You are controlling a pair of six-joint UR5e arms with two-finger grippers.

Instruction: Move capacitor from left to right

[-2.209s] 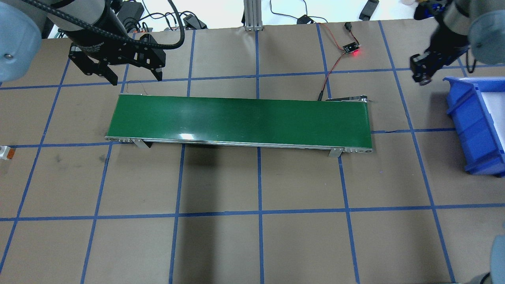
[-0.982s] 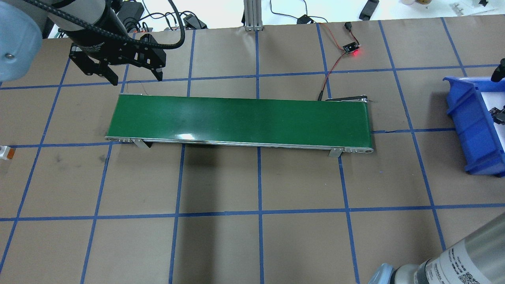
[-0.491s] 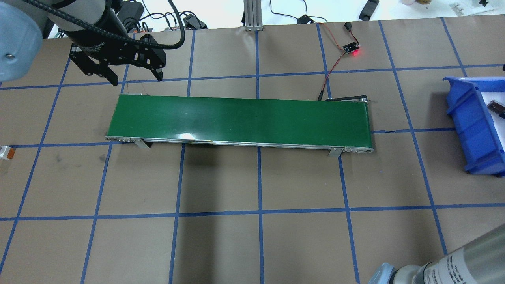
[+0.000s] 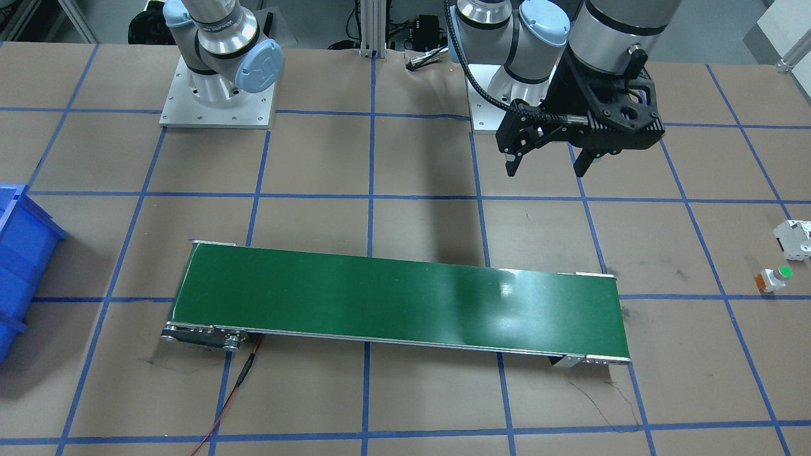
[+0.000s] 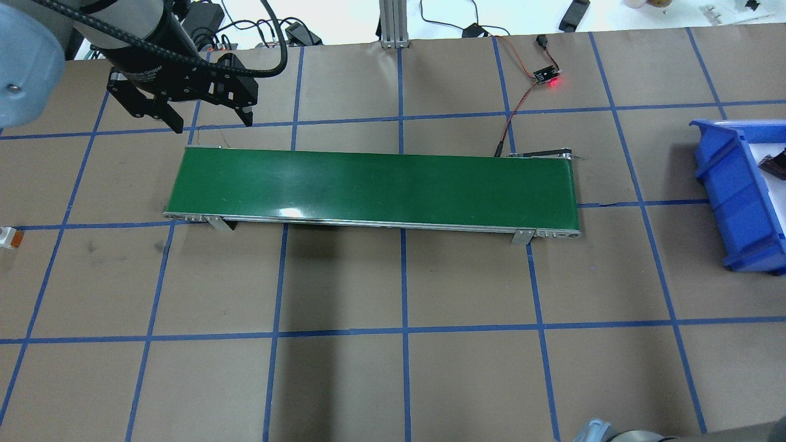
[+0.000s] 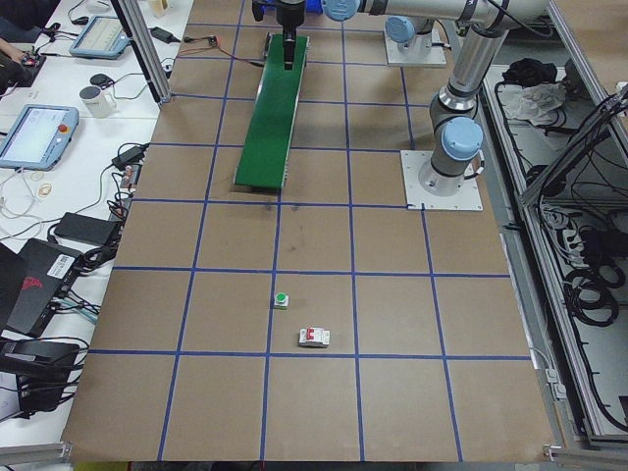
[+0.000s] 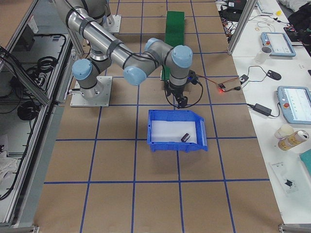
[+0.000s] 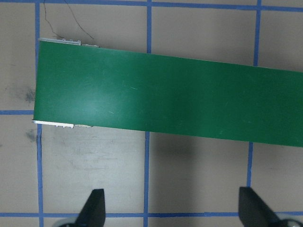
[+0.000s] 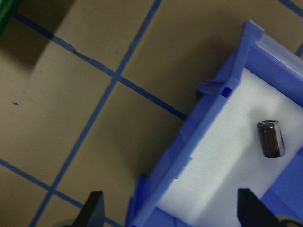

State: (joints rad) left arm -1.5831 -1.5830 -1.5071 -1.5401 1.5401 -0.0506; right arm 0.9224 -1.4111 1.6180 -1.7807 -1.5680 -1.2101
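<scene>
Front-facing view: the left gripper (image 4: 545,166) is held well above the table near the left end of the green conveyor (image 4: 399,304), jaws wide apart and empty. A white breaker (image 4: 795,239) and a green-capped button (image 4: 774,278) are seen near the table edge on that side. Overhead and right-side views: the capacitor (image 5: 772,164) is seen on the white liner inside the blue bin (image 5: 731,184), with the right gripper (image 7: 181,102) hung near the bin's conveyor-side wall. Right wrist view: its fingers (image 9: 93,208) are shown spread apart with nothing between them, and the capacitor is seen lying on its side, untouched.
</scene>
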